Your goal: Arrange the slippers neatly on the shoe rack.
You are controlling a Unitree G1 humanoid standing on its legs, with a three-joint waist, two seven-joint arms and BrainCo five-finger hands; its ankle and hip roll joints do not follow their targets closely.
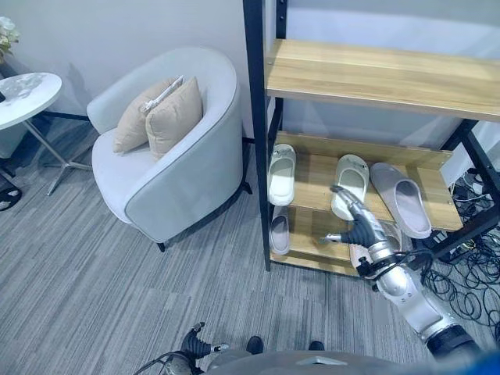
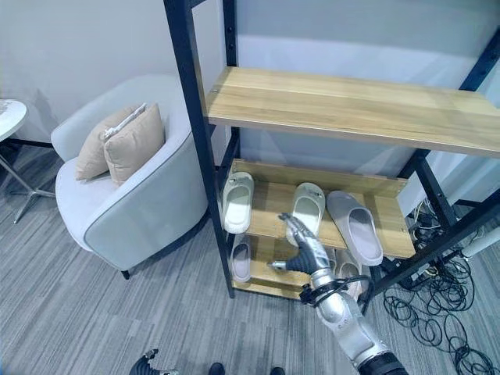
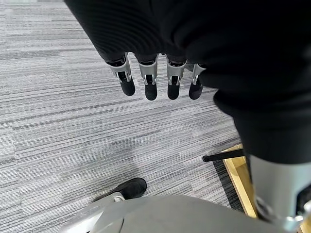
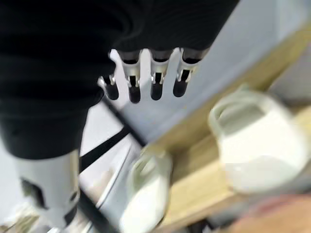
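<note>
The shoe rack (image 1: 255, 117) has a black frame and wooden shelves. On its middle shelf lie two white slippers (image 1: 281, 173) (image 1: 350, 183) and, to their right, a grey slipper (image 1: 400, 199). The bottom shelf holds a grey slipper (image 1: 280, 229) at the left and a pale one (image 2: 348, 277) at the right, partly hidden by my arm. My right hand (image 1: 358, 223) hovers open just in front of the middle white slipper, holding nothing. In the right wrist view its straight fingers (image 4: 155, 82) point past both white slippers (image 4: 257, 141). My left hand (image 3: 150, 80) hangs open over the carpet.
A pale grey armchair (image 1: 180, 164) with two beige cushions stands close to the rack's left post. A round white side table (image 1: 23, 98) is at the far left. A tangle of cables (image 1: 461, 273) lies on the floor by the rack's right side. A wide wooden shelf (image 1: 375, 78) overhangs the slippers.
</note>
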